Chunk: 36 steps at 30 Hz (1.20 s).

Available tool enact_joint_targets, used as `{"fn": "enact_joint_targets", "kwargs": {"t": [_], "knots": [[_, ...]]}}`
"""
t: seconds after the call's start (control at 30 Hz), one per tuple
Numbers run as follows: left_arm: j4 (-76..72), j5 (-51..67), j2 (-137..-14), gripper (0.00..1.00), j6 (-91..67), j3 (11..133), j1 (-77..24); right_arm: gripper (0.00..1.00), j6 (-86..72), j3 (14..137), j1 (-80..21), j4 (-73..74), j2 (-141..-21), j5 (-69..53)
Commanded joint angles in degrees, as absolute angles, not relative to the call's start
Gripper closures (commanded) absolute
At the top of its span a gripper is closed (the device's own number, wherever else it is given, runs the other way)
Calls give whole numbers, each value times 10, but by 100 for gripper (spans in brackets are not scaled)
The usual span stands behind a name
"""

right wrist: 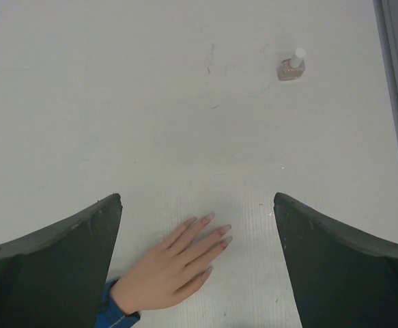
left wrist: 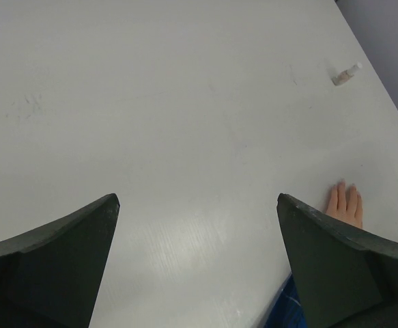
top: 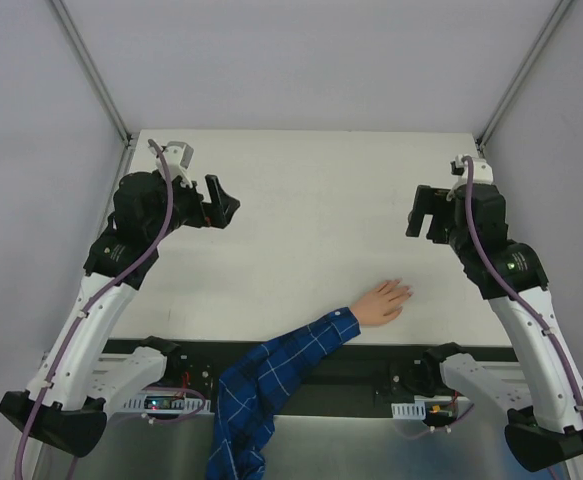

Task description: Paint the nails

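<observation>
A pale hand (top: 383, 302) with a blue plaid sleeve (top: 301, 350) lies flat, palm down, near the table's front edge, right of centre. Its nails (right wrist: 224, 229) show as faint pale tips in the right wrist view. A small nail polish bottle (right wrist: 292, 66) with a white cap stands beyond the fingers; it also shows in the left wrist view (left wrist: 346, 74) and is hidden in the top view. My right gripper (top: 421, 212) is open and empty, raised above and behind the hand (right wrist: 171, 266). My left gripper (top: 221, 205) is open and empty at the far left.
The white table (top: 301, 230) is walled by grey panels at the back and both sides. The hand's fingers (left wrist: 345, 203) show at the right edge of the left wrist view. The arm bases stand along the near edge.
</observation>
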<state>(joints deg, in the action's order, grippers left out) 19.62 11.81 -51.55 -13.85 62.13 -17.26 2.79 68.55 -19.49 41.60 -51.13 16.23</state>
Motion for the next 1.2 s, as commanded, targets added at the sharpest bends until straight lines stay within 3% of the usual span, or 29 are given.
{"fn": "enact_joint_targets", "kwargs": {"t": [0.0, 0.2, 0.37, 0.63, 0.87, 1.03, 1.17], "knots": [[193, 146, -541, 1, -143, 642, -172, 4, 15, 711, -194, 424, -524, 188], [193, 150, -573, 1, -156, 641, -172, 4, 10, 715, -195, 420, -548, 191], [205, 79, -610, 1, -188, 628, -171, 4, 3, 711, -189, 417, -586, 187], [236, 15, -649, 1, -270, 618, -166, 4, -31, 714, -102, 383, -668, 107], [249, 95, -659, 1, -225, 624, -159, 4, -38, 749, -1, 348, -808, 72], [250, 67, -643, 1, -207, 616, -147, 1, -63, 829, 50, 358, -934, 107], [249, 82, -647, 1, -209, 621, -138, 9, -77, 893, 76, 364, -1017, 119]]}}
